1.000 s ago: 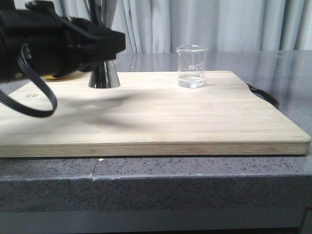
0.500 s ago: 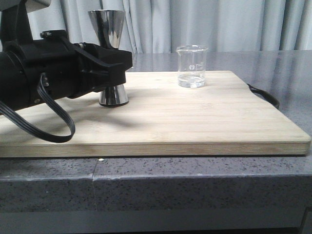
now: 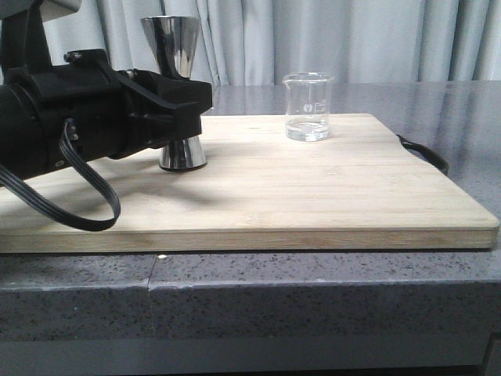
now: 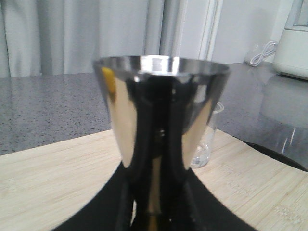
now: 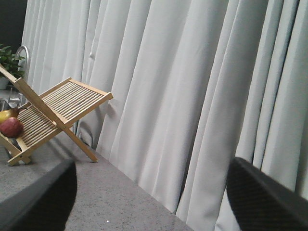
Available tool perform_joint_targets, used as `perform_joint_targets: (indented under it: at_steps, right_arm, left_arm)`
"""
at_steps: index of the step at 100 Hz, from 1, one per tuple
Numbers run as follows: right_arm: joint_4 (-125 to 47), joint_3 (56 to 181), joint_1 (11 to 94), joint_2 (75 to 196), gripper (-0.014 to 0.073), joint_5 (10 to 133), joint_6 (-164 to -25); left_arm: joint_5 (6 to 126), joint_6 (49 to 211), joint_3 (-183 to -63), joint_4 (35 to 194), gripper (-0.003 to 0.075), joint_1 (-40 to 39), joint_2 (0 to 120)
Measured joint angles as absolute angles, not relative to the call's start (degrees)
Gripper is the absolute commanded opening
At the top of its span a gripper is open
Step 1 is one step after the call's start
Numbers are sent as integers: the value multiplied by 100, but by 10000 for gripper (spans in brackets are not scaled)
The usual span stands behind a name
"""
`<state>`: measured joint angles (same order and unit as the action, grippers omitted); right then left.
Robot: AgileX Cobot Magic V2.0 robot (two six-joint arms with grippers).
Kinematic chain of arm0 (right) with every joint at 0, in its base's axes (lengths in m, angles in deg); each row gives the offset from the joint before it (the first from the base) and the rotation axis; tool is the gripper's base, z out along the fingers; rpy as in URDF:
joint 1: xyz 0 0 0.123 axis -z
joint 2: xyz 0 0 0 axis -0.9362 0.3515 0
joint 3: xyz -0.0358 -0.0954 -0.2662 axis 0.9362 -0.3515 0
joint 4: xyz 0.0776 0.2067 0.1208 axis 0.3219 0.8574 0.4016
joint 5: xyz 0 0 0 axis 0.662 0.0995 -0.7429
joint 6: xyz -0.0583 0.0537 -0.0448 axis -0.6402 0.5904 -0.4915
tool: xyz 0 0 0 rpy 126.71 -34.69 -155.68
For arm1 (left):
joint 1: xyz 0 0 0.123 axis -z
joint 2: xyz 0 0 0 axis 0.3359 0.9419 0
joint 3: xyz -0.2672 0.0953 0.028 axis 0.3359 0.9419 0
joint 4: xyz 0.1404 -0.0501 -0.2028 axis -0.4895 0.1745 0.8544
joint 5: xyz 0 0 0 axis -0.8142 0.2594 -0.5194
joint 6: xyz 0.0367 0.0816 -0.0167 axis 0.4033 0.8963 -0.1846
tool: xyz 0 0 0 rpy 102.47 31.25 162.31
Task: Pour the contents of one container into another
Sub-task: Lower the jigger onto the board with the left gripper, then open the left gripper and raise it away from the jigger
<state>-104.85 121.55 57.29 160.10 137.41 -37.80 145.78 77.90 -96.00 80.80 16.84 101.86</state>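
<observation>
The steel jigger stands upright on the left part of the wooden board, its base apparently resting on the wood. My left gripper is shut on its waist from the left. In the left wrist view the jigger fills the middle, my left gripper hugging its narrow part. The glass beaker stands alone at the board's back, to the right, with a little clear liquid in it; a sliver of the beaker peeks out behind the jigger. My right gripper is open, facing curtains, away from both.
A black handle sticks out at the board's right edge. The board lies on a grey speckled counter. A folding wooden rack with fruit and a white appliance stand off on the counter.
Over the last second my left gripper carried the jigger right and toward the front of the board and lowered. Since half a second ago nothing has moved.
</observation>
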Motion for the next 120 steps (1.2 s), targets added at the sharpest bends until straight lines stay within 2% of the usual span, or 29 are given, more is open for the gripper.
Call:
perform_joint_targets:
  at_steps: [41, 63, 97, 120]
  right_arm:
    - [-10485, 12155, 5729, 16010, 573, 13741, -3780]
    - [-10485, 12155, 5729, 16010, 573, 13741, -3780]
    - [-10485, 12155, 5729, 16010, 573, 13750, -3780]
    - [-10485, 12155, 5729, 16010, 573, 13762, -3780]
  left_arm:
    - [14670, 7790, -9511, 8118, -14, 1684, 10186]
    - [14679, 7790, -9511, 8118, 104, 1684, 10186]
    - [14679, 7790, -9511, 8118, 114, 1684, 10186]
    - [14615, 7790, -9503, 8118, 193, 1684, 10186]
